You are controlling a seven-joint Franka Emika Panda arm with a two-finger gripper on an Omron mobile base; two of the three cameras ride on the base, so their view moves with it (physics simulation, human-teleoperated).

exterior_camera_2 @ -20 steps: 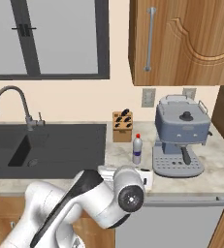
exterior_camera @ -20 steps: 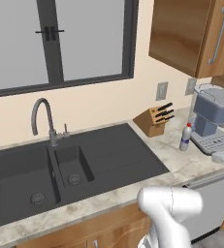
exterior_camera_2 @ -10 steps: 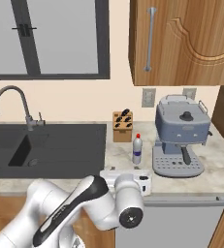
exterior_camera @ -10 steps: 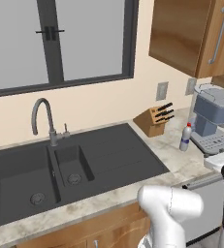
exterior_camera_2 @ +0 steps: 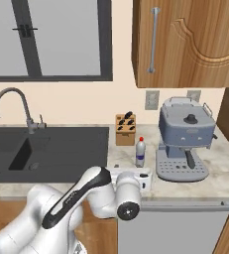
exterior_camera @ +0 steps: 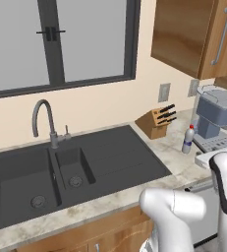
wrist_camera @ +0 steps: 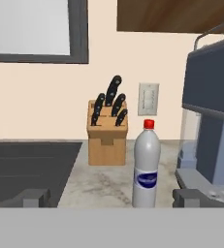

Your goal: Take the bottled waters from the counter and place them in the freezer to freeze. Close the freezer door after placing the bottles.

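Red-capped bottled water (wrist_camera: 147, 164) stands upright on the surface (exterior_camera_2: 220, 171) between knife block (wrist_camera: 106, 131) and coffee machine (exterior_camera_2: 185, 139), right of centre before the wide-open, empty hand (wrist_camera: 111, 197), not yet lined up for grasping.

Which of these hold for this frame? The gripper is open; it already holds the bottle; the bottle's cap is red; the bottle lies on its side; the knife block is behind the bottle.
1. The gripper is open: true.
2. It already holds the bottle: false, the fingertips stand apart on either side, short of it.
3. The cap is red: true.
4. The bottle lies on its side: false, it stands upright on the counter.
5. The knife block is behind it, nearer the wall: true.
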